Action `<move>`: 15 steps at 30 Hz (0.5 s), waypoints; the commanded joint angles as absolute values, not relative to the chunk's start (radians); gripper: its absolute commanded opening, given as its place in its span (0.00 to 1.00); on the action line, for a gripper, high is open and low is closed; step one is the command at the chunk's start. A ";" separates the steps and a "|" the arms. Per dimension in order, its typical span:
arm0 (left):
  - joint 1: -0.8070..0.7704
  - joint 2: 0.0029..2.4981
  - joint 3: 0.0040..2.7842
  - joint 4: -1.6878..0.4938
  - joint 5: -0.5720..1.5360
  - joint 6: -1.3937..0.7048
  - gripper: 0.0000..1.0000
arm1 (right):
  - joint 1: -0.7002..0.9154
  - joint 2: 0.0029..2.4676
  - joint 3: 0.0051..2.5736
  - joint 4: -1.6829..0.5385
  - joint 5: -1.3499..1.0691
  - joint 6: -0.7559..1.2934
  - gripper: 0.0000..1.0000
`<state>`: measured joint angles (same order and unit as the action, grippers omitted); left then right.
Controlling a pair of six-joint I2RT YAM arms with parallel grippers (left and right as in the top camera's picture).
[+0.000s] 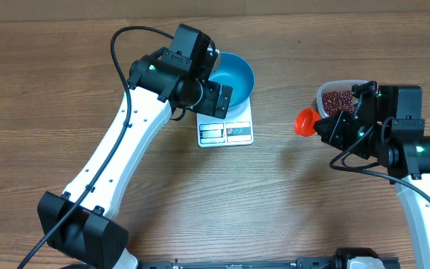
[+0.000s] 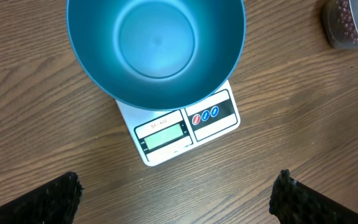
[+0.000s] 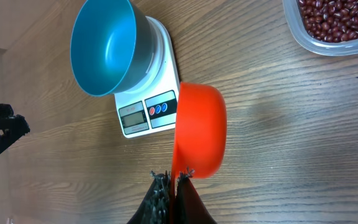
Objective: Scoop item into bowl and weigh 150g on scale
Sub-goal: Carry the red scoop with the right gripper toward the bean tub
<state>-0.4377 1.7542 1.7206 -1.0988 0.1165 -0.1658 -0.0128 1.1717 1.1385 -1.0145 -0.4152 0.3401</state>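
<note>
Overhead | scale [image 1: 226,131] display edge faces frame bottom | bowl [image 1: 237,75] upright on it

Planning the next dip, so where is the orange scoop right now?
Overhead, the orange scoop is right of centre, pinched by the right fingers, between the scale and the bean tub, nearer the tub.

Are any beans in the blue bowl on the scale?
No, the left wrist view shows the bowl on the scale with a bare blue inside.
</note>
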 commanded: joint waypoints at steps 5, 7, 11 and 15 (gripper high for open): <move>-0.439 1.762 1.716 -1.093 0.127 -0.210 0.99 | -0.016 1.173 1.171 -1.008 -0.419 0.344 0.04; -0.439 1.762 1.716 -1.092 0.127 -0.234 0.98 | -0.016 1.173 1.171 -1.008 -0.419 0.343 0.04; -0.439 1.762 1.716 -1.091 0.127 -0.271 0.97 | -0.016 1.173 1.170 -0.999 -0.395 0.343 0.04; -0.439 1.762 1.716 -1.086 0.128 -0.278 0.98 | -0.016 1.173 1.170 -0.984 -0.382 0.342 0.04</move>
<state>-0.4377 1.7542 1.7206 -1.0912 0.1192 -0.2478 -0.0128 1.1717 1.1385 -0.9951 -0.4007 0.3401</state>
